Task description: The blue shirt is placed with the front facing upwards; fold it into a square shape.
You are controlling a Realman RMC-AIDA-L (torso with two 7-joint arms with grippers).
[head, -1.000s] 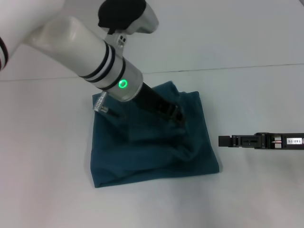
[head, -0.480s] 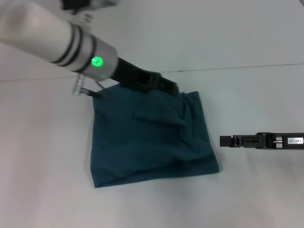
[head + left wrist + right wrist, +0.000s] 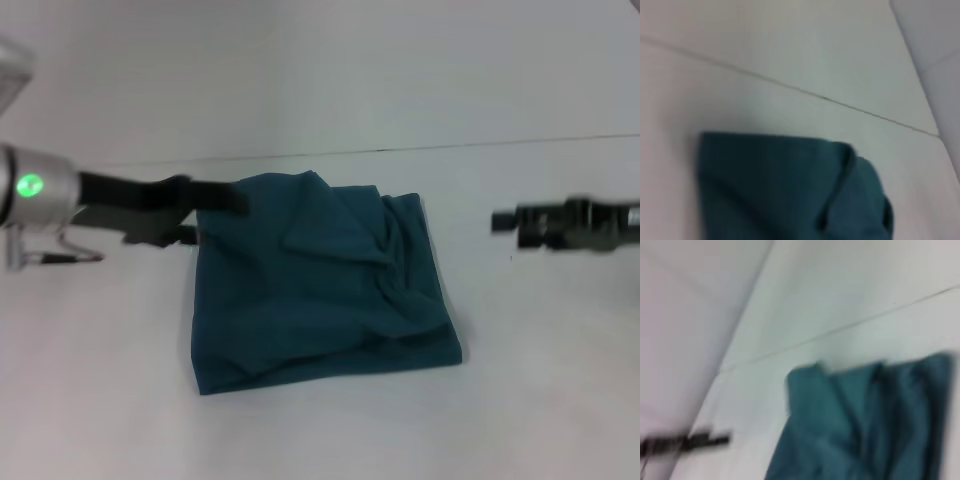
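1. Both grippers are hanging off the cloth, one on each side. The left gripper is hovering at the far left corner of the blue shirt, and its fingers are apart, but I cannot tell whether the tip is touching the fabric.
2. Lying on the white table, the shirt is folded into a rough square, with its near edge running fairly straight.
3. Toward its far right part the cloth is bunching into loose ridges and creases.
4. Out to the right, well apart from the shirt, the right gripper is pointing toward it above the bare table; its fingers are too blurred for me to judge.
5. Farther back, a thin seam is crossing the table.
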